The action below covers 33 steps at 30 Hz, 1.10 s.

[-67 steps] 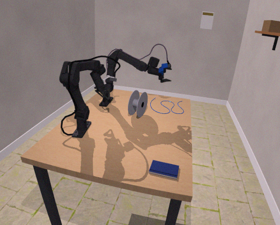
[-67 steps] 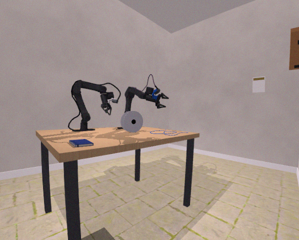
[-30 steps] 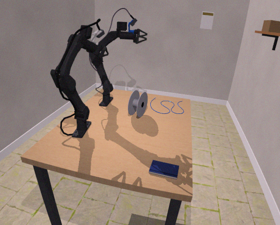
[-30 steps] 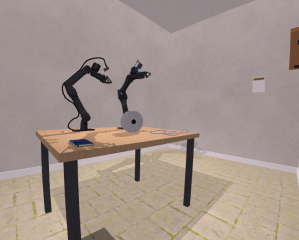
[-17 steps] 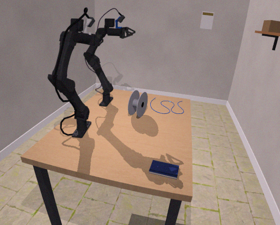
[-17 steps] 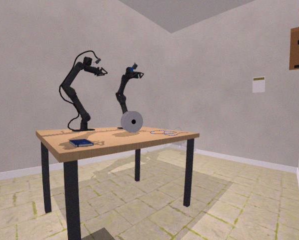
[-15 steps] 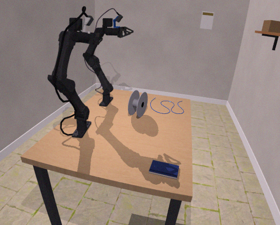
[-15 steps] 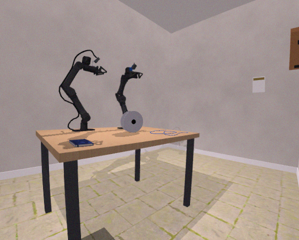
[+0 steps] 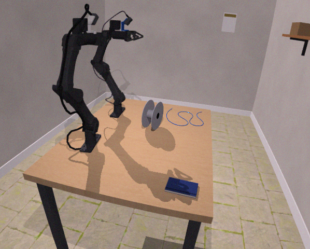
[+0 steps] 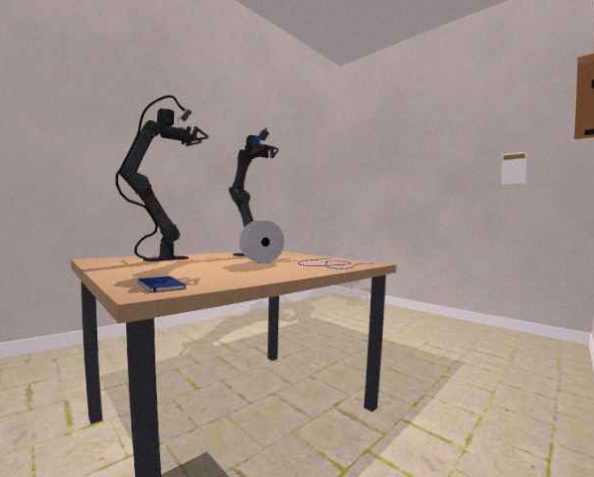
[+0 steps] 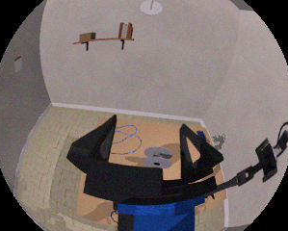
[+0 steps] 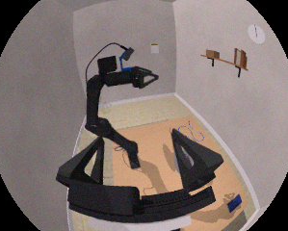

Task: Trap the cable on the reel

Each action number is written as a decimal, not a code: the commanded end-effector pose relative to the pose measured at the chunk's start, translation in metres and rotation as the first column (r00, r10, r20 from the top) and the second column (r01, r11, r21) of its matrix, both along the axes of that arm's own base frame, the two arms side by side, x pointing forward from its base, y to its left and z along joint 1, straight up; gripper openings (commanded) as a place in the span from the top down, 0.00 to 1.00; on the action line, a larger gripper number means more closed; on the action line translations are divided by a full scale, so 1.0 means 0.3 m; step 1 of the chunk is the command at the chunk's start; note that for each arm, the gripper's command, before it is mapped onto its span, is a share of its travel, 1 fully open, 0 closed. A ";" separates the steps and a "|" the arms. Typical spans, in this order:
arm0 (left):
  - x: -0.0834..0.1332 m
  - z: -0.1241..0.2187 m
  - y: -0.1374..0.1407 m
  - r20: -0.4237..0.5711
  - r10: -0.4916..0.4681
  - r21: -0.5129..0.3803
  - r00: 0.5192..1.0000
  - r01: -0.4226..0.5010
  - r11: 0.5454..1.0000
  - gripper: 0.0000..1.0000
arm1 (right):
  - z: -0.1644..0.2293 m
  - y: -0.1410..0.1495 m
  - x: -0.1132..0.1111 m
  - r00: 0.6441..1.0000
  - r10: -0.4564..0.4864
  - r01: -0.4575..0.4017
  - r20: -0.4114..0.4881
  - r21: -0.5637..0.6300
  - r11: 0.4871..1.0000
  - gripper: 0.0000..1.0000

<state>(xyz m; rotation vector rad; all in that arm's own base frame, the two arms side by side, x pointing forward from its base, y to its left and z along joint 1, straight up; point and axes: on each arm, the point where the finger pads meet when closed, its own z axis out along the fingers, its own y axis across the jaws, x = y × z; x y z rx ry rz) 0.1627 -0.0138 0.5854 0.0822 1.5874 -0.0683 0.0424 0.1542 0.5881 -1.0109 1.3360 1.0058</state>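
Observation:
A grey reel (image 9: pixel 152 115) (image 10: pixel 261 241) (image 11: pixel 158 156) stands on its flange edges on the far half of the wooden table (image 9: pixel 123 171) (image 10: pixel 220 295). A thin blue cable (image 9: pixel 166 116) (image 10: pixel 328 263) (image 11: pixel 124 137) (image 12: pixel 194 130) lies in loose curves on the table just beyond the reel, apart from it. My left gripper (image 9: pixel 137 35) (image 10: pixel 272 150) (image 11: pixel 150 122), with the blue camera mount, is open and empty, high above the table behind the reel. My right gripper (image 10: pixel 202 135) is open and empty, also raised high, near the left arm.
A dark blue book (image 9: pixel 182 187) (image 10: pixel 161 283) (image 12: pixel 234 203) lies flat near the table's front edge. Both arm bases stand along the table's left side in the top view. A wall shelf (image 9: pixel 301 36) carries a box, far from the table.

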 end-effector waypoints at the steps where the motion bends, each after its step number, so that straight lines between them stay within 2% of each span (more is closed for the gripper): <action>1: -0.041 0.032 -0.005 0.033 -0.011 -0.018 0.999 0.012 1.000 0.00 | 0.032 -0.033 -0.013 1.000 0.001 -0.002 0.022 0.035 0.999 0.00; 12: -0.048 0.053 0.002 0.057 0.002 -0.019 0.998 -0.001 1.000 0.00 | 0.032 -0.034 -0.009 1.000 -0.006 0.005 0.016 0.037 0.999 0.00; 22: -0.048 0.054 0.034 0.059 0.067 -0.019 0.996 -0.066 0.998 0.00 | 0.032 -0.044 0.021 0.998 -0.068 0.068 0.016 0.037 0.997 0.00; 28: -0.049 0.054 0.081 0.059 0.160 -0.019 0.985 -0.160 0.987 0.00 | 0.032 -0.059 0.059 0.989 -0.149 0.148 0.016 0.037 0.988 0.00; 33: -0.056 0.054 0.139 0.059 0.275 -0.019 0.960 -0.274 0.962 0.00 | 0.032 -0.079 0.099 0.971 -0.237 0.236 0.016 0.037 0.971 0.00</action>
